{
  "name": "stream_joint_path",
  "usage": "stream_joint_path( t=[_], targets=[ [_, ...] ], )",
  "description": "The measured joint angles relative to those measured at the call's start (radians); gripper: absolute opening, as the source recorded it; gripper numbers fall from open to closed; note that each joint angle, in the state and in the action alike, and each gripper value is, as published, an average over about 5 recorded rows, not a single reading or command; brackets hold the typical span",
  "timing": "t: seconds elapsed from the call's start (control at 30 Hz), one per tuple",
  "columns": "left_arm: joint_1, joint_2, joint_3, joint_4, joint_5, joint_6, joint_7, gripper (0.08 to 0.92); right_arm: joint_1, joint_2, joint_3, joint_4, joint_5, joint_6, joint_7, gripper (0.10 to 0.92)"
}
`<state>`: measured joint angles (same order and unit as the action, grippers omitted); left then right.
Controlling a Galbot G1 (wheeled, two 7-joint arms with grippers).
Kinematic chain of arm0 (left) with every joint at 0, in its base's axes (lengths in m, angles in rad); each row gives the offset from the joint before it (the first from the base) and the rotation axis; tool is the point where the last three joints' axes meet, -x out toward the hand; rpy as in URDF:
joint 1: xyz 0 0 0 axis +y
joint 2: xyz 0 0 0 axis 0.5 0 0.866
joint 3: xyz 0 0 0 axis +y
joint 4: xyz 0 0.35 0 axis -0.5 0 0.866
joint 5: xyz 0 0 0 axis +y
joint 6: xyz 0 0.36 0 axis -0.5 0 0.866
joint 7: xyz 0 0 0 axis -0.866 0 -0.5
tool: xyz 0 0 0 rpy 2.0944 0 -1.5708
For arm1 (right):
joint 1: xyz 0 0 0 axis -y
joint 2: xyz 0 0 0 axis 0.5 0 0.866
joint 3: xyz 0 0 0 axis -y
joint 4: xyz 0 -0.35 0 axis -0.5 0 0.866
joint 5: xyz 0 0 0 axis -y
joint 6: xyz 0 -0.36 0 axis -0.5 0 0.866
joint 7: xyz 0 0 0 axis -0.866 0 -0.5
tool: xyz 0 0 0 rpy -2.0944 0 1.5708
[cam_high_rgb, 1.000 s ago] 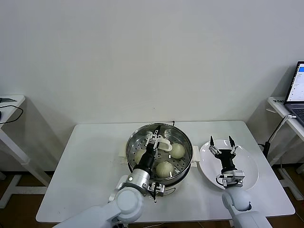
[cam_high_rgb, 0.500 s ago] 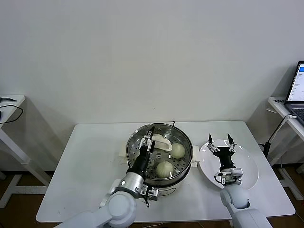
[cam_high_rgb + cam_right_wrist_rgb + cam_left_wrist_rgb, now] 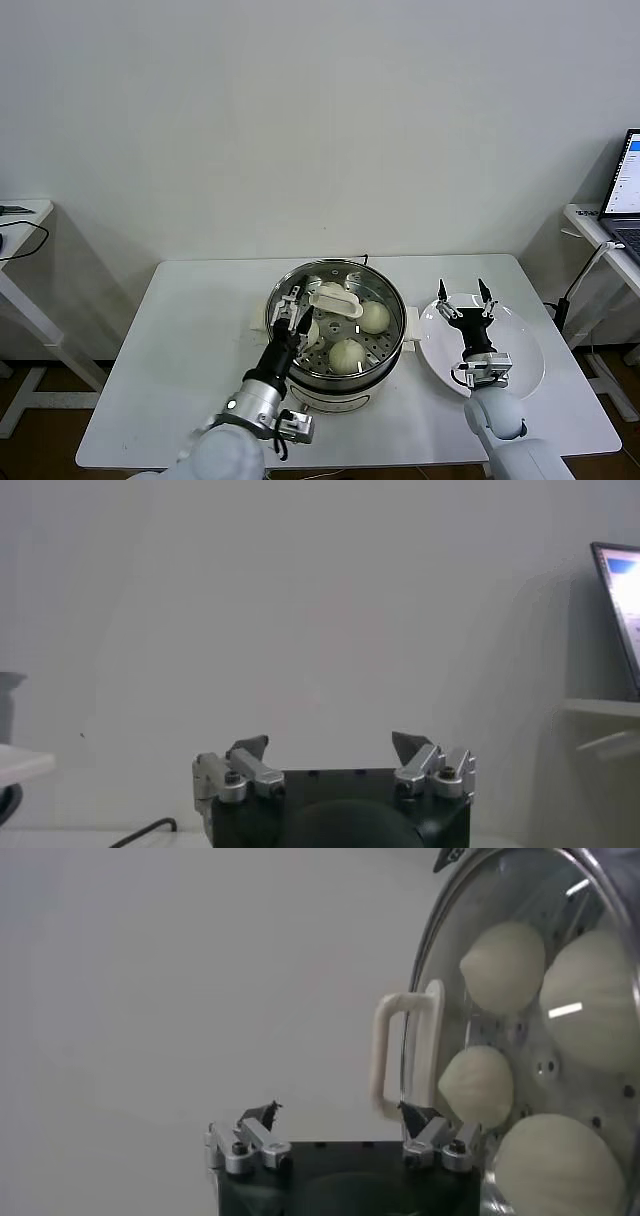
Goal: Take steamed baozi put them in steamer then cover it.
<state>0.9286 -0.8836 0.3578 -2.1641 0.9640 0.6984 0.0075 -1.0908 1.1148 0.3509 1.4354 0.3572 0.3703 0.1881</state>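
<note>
Plain white wall behind a white bench [image 3: 190, 340], with a laptop [image 3: 622, 190] on a side desk at the far right. At mid-bench, the steamer [image 3: 335, 325]: shiny steel pot on a white base with side handles. Already sitting on its rim, the cover [image 3: 345, 310], clear glass, with cream-white oblong handle [image 3: 336, 299] near the centre; in the left wrist view the same handle [image 3: 405, 1053] stands out from the glass. Under the glass, on the perforated tray, all four steamed baozi, seen together through the lid in the left wrist view [image 3: 505, 966]; from the head view one bun [image 3: 373, 317] toward the right side, another [image 3: 346, 354] nearer the robot, a third partly hidden behind the left arm.

Left claw [image 3: 292, 310] over the steamer's left part, just beside the handle, fingers spread and gripping nothing; handle's lower end at the right-hand fingertip in the wrist view [image 3: 335, 1118].

Right claw [image 3: 462, 297] above the white plate [image 3: 520, 350], right of the steamer, fingers spread wide and empty; same spread seen in its own wrist view [image 3: 330, 748].
</note>
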Motion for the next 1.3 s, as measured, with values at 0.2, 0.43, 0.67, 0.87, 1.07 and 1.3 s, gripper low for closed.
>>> stream_joint_path(
  t=[0.2, 0.43, 0.67, 0.87, 1.07, 1.3],
  targets=[
    [0.089, -0.003, -0.181, -0.029, -0.118, -0.105, -0.059, 0.823, -0.008, -0.012, 0.003, 0.013, 0.012, -0.012, 0.002, 0.823],
    [0.21, -0.08, -0.491, 0.006, -0.364, -0.317, -0.167, 0.823, -0.02, -0.03, 0.012, 0.04, 0.039, -0.036, 0.013, 0.823],
    [0.326, -0.196, -0.765, 0.108, -0.619, -0.593, -0.202, 0.823, -0.043, -0.051, 0.027, 0.077, 0.063, -0.053, 0.013, 0.823],
    [0.41, -0.279, -0.93, 0.177, -0.795, -0.785, -0.18, 0.823, -0.071, -0.062, 0.046, 0.102, 0.085, -0.066, 0.008, 0.823],
    [0.469, -0.334, -1.019, 0.211, -0.895, -0.901, -0.147, 0.823, -0.099, -0.063, 0.065, 0.113, 0.101, -0.074, -0.006, 0.823],
    [0.516, -0.376, -1.066, 0.231, -0.959, -0.973, -0.12, 0.823, -0.126, -0.073, 0.072, 0.127, 0.109, -0.069, -0.02, 0.823]
  ],
)
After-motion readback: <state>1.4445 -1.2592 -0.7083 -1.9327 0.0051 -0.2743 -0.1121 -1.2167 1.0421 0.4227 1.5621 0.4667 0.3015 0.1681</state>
